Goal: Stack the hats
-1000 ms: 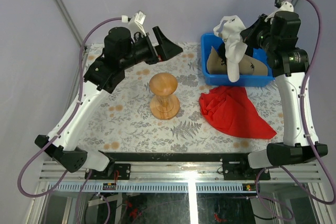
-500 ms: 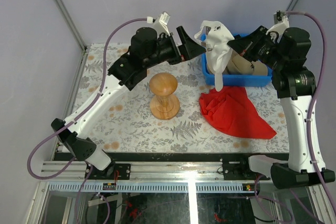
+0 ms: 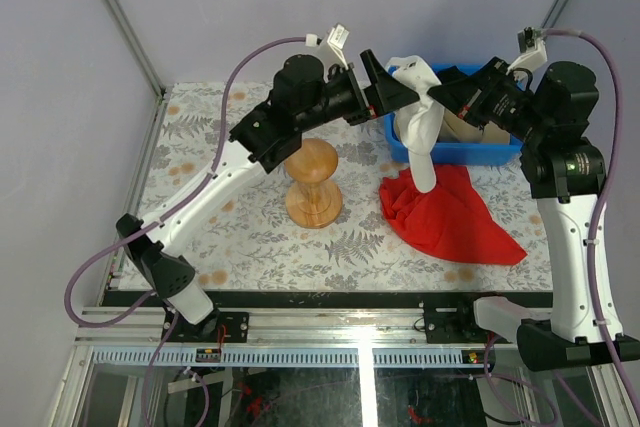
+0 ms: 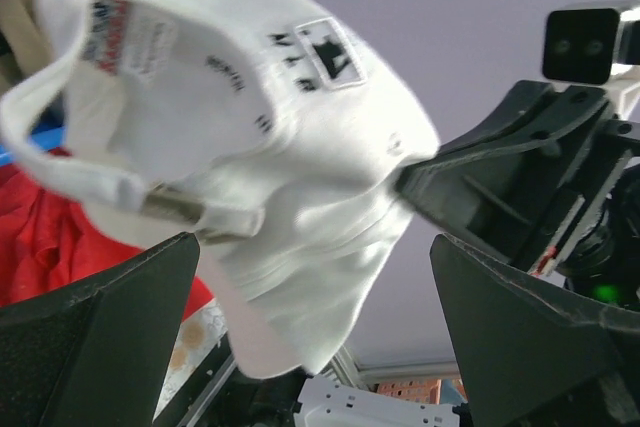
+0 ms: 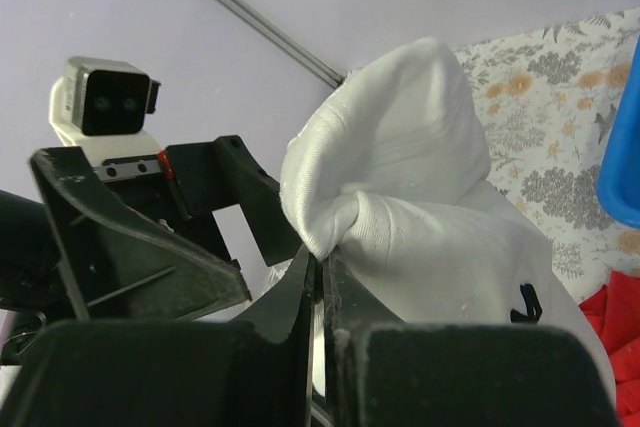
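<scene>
Right tool (image 3: 434, 97) clamped tight on the white hat (image 3: 418, 135), held aloft at 2 o'clock from the wooden stand (image 3: 311, 183). Left tool (image 3: 387, 89) spread wide, just beside the hat. Stand bare, nothing stacked yet; tan hat (image 3: 457, 128) lies in the blue bin (image 3: 455, 153).

So the table (image 3: 200, 147) has a floral-print cover, grey ferns and orange blossoms all over. A turned wooden stand (image 3: 313, 182) with a round top stands upright about mid-table. A blue plastic bin (image 3: 480, 154) sits in the far right corner. A crumpled red cloth (image 3: 450, 212) lies on the right side, its far edge right up against the bin's near wall.
</scene>
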